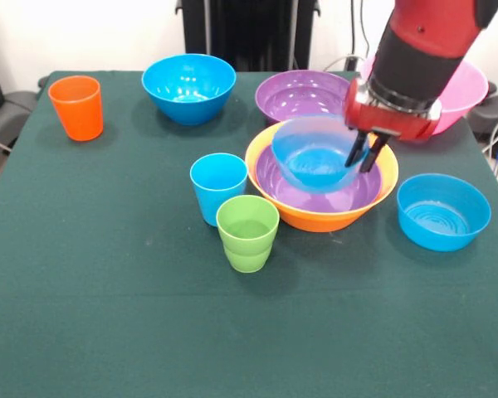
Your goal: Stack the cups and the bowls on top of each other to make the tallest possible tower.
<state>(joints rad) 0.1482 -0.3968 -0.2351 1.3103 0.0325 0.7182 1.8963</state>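
My gripper (pixel 364 155) is shut on the right rim of a small blue bowl (pixel 314 154), with one finger inside the rim and one outside. That bowl is held in the air just above a purple bowl (pixel 274 182) nested in the large orange-yellow bowl (pixel 315 219) at the table's middle right. A second purple bowl (pixel 301 94) stands behind them. The pink bowl (pixel 471 86) is partly hidden behind my arm. Other blue bowls stand at the back (pixel 188 86) and at the right (pixel 443 211). The light blue cup (pixel 218 187) and green ridged cup (pixel 247 232) stand upright, touching. The orange cup (pixel 76 107) stands far left.
The green cloth table (pixel 108 315) has its left edge beside the orange cup and its right edge past the right blue bowl. My red arm (pixel 423 50) comes down over the back right. A black pedestal (pixel 249 33) stands behind the table.
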